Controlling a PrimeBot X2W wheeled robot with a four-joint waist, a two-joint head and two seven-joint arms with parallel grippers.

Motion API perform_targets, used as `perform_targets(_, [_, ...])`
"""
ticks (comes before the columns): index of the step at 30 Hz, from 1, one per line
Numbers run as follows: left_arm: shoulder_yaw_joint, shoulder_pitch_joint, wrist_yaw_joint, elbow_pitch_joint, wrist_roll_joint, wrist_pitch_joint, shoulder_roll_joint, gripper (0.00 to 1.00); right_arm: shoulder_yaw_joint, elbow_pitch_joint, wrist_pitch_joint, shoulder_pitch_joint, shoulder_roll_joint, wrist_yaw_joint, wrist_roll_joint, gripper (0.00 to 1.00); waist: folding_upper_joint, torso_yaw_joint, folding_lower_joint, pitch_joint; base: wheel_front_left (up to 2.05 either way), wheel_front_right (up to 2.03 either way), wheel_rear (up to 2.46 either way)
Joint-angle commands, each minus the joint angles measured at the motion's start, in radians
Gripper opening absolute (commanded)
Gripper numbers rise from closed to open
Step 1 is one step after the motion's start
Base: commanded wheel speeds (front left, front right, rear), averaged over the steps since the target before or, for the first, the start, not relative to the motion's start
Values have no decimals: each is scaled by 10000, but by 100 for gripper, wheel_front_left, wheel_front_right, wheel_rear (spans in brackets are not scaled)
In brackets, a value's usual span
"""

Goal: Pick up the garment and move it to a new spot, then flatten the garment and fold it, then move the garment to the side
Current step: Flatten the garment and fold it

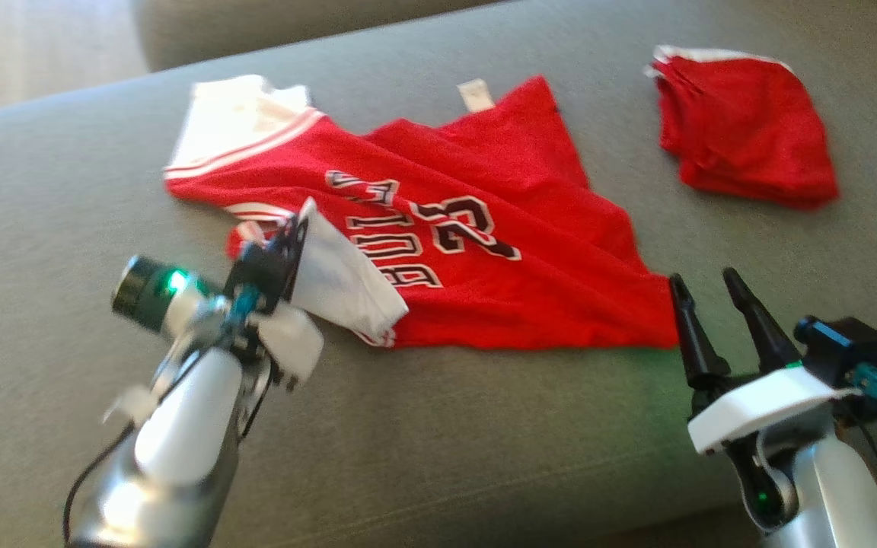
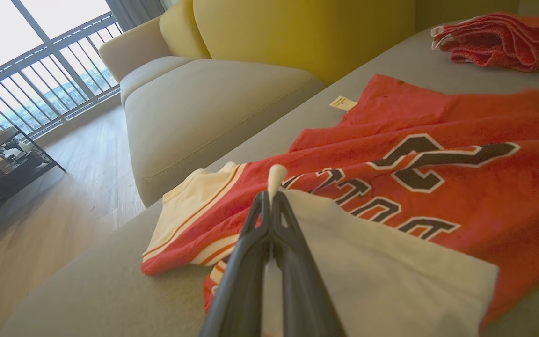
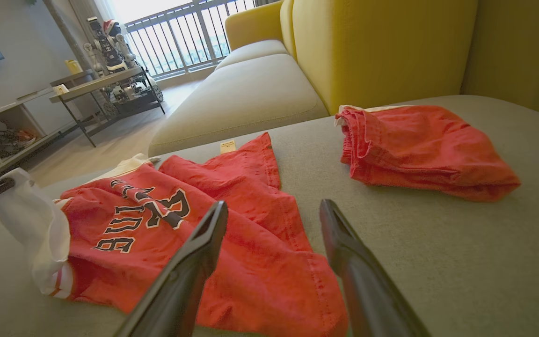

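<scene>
The garment (image 1: 484, 228) is a red jersey with white trim and black lettering, spread crumpled on the grey cushion (image 1: 438, 426). My left gripper (image 1: 298, 224) is shut on a white corner of the jersey at its near left edge, lifting that flap off the cushion. In the left wrist view the two dark fingers (image 2: 269, 224) press together with the white cloth (image 2: 391, 262) pinched between them. My right gripper (image 1: 705, 285) stands open just off the jersey's near right corner, nothing between its fingers (image 3: 190, 262); the jersey (image 3: 232, 224) lies ahead of them.
A second red garment (image 1: 743, 129) lies bunched at the far right of the cushion, also seen as red shorts (image 3: 419, 145). A yellow sofa back (image 3: 382, 47) rises behind. The cushion's left edge drops to a wooden floor (image 2: 54, 206).
</scene>
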Motion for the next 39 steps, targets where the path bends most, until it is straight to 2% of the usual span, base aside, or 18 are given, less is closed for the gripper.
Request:
perform_targets(1, [312,100,-74,-558,-77,-118,429,0,96,-235,1,-61,-64,-4,-86,100,0,714,1,-588,0,0,0])
perform_targets(6, [196,1449,-355,-2068,-294,-148,999,0,-381,33,61,98,-64,-4,-143,100,0,1658,1,-1184,0,0,0])
perform_targets(10, [7,2573,-469,-3160,-328,280,1450,0,-487,216,96,208,-64,-4,-113,100,0,2253,1,-1497,0,0,0])
perform_targets(15, [-111,3668,-477,-3964,-295,843,2040,0,-416,351,128,265,-64,-4,-51,100,0,2763,1,-1626,0,0,0])
perform_targets(19, [-172,4195,-431,-4184,-325,1139,2258,2,-344,450,143,260,-64,-4,-32,100,0,2974,1,-1662,0,0,0])
perform_targets(21, [-173,4368,-355,-4224,-340,1225,2307,47,-297,489,164,254,-64,-4,-28,100,0,3012,1,-1670,0,0,0])
perform_targets(22, [-175,4430,-296,-4214,-321,1266,2335,100,-278,504,176,249,-64,-4,-31,100,0,3018,1,-1672,0,0,0])
perform_targets(30, [385,4729,449,-4161,-815,1258,2126,100,-328,551,228,312,-64,-4,-98,100,0,2924,1,-1701,0,0,0])
perform_targets(35, [1316,5030,1117,-4340,-1929,762,1482,100,-374,522,223,366,-64,-4,-83,100,0,2788,1,-1781,0,0,0])
perform_targets(39, [1994,5393,1475,-4518,-2853,219,906,100,-402,504,69,461,-64,-4,61,100,0,2717,1,-1901,0,0,0])
